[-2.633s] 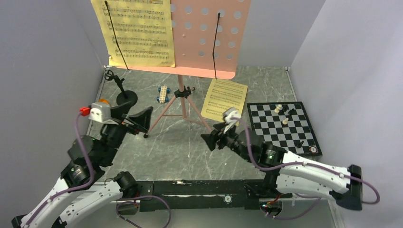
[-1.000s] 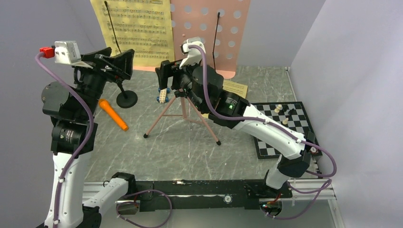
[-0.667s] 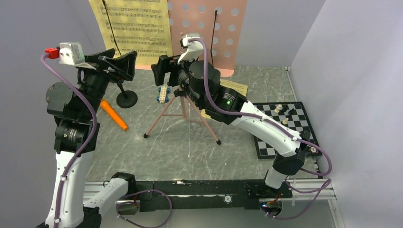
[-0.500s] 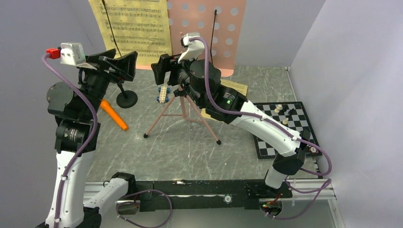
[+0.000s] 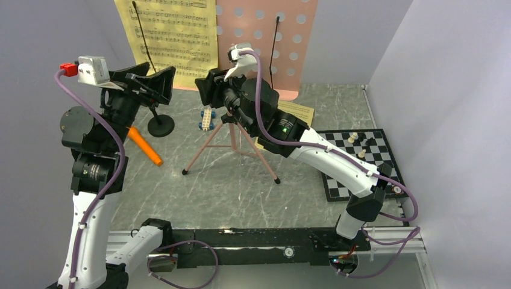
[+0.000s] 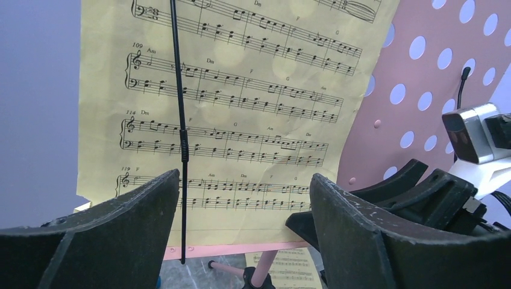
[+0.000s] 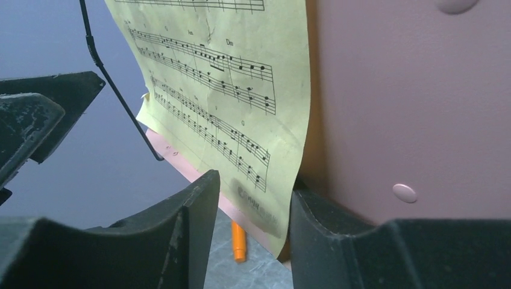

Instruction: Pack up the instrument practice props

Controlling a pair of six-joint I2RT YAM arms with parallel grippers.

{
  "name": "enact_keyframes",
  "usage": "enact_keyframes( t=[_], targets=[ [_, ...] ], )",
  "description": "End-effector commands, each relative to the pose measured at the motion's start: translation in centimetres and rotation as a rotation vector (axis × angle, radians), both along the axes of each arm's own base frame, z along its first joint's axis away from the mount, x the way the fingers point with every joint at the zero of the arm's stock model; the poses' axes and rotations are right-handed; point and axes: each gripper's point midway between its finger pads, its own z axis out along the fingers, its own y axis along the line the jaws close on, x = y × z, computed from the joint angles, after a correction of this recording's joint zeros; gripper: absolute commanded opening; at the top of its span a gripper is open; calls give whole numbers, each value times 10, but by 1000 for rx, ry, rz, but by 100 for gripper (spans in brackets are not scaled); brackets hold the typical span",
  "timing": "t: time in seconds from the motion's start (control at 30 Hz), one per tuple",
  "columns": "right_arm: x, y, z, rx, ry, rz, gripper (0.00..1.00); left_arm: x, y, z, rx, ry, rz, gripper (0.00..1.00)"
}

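The left arm stands tall at the left of the table, elbow high, wrist level and aimed at the back wall; the left gripper [image 6: 244,180] is spread wide and holds nothing, facing the lower half of the yellow page [image 5: 175,36] from a short way off; a thin black wire clip [image 6: 181,120] runs down the page's left part. Below that arm the orange microphone [image 5: 144,146] lies flat on the table, just beside the black mic stand [image 5: 160,125], neither one packed.

The step in hand looks like taking the page off the pink music stand [image 5: 265,42]; the page leans on its left half, resting on the bottom lip.

The right arm stretches long from its base across the tripod legs, its wrist raised to the page's lower right corner; the right gripper [image 7: 253,186] is part open with that corner between its fingers, which do not seem to press on it yet.

The next move probably calls for closing on the corner, then drawing the page sideways from under the wire without tearing it or tipping the stand.

A second page [image 5: 301,112] lies on the table beside the chessboard [image 5: 361,162].
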Motion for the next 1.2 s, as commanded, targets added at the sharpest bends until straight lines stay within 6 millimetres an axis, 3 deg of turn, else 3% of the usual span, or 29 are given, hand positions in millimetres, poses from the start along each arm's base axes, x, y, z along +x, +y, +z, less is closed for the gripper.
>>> enact_keyframes(
  t=[0.0,0.3,0.5,0.77,1.0,1.17],
  targets=[
    [3,-12,15,36,-32,-17,45,-10,-1,19,-21,-63,-19,83],
    [1,-17,14,33,-46,-19,24,-13,17,37,-47,-124,73,82],
    [-1,-20,15,25,-58,-17,1,-8,29,46,-70,-144,144,78],
    [-2,-19,13,4,-63,-5,0,5,33,56,-47,-180,184,73],
    [-3,-20,13,-2,-70,-2,0,17,36,71,-30,-218,223,63],
    [-4,-22,13,-4,-73,0,0,25,35,71,-30,-211,225,47]
  ],
)
